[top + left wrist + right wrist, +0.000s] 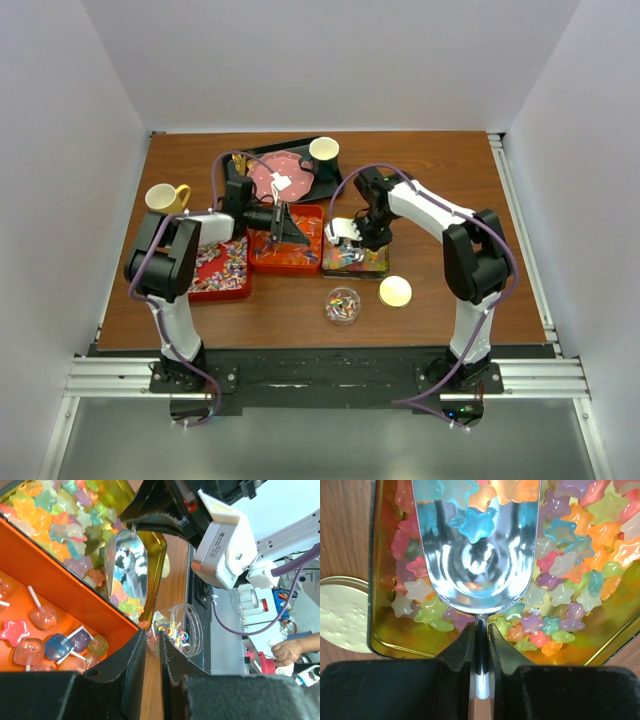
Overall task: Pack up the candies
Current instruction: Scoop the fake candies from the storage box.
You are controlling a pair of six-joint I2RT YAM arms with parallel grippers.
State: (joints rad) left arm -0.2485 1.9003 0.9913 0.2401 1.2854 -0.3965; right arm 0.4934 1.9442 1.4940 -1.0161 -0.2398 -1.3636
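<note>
Three open trays hold the candies: mixed wrapped pieces in a red tray point(222, 270), jelly lollipops point(44, 617) in the orange tray point(290, 250), and pastel star candies point(570, 555) in a gold tin point(356, 260). My right gripper point(480, 630) is shut on the thin handle of a metal scoop point(475, 545), whose bowl lies in the star candies with a few of them in it. My left gripper point(153, 639) hovers over the orange tray's right half, jaws a narrow gap apart with nothing between them. A clear jar point(184, 629) holding swirl lollipops stands just beyond it.
The jar point(343, 305) and its pale round lid point(395, 291) sit on the wood in front of the trays. Behind the trays, a black tray carries a pink dotted plate point(262, 180) and a cup point(323, 152). A yellow mug point(167, 198) stands at the left.
</note>
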